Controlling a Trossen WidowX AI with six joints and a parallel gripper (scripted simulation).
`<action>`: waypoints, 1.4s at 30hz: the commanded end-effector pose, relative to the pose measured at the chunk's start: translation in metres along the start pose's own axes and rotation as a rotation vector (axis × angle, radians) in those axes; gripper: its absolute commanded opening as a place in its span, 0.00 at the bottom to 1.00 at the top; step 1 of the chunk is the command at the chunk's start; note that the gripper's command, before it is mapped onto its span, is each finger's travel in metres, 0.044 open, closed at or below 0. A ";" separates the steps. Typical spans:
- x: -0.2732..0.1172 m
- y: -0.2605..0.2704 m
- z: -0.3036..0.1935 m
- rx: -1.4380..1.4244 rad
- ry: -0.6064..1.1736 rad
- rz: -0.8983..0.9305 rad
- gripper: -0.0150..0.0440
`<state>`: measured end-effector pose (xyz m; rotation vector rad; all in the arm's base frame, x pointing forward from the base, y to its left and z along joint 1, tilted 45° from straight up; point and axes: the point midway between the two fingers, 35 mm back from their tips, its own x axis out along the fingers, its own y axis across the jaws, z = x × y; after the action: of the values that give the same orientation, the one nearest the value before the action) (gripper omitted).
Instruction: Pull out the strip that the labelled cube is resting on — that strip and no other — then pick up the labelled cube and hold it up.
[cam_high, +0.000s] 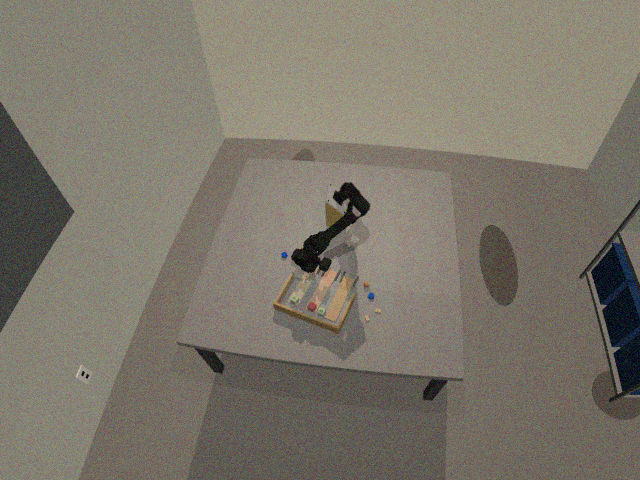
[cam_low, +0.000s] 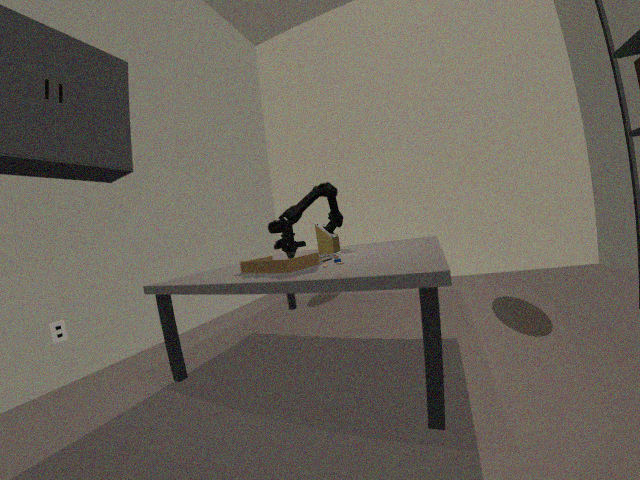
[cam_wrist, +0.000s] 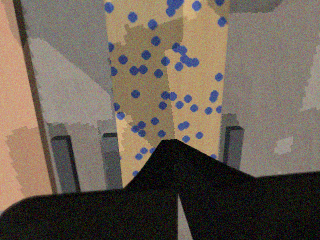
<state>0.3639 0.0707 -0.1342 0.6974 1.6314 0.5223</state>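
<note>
My gripper is shut, with nothing seen between its fingertips. It points down over the near end of a tan strip with blue dots, low in the tray. The tray also holds a salmon strip and a plain tan strip. Two pale green cubes and a red cube are at the tray's front. No label is readable on any cube, and exactly what each rests on is too small to tell.
Dark upright bars stand beside the strips. Blue balls, an orange piece and small cream pieces lie outside the tray. A tan block stands near the arm's base.
</note>
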 end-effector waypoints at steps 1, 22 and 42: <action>0.004 0.001 -0.013 0.007 0.018 -0.001 0.25; 0.004 0.001 -0.044 0.008 0.019 -0.001 0.25; 0.004 0.000 -0.074 0.010 0.021 -0.001 0.25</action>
<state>0.3036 0.0731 -0.1236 0.7035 1.6345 0.5154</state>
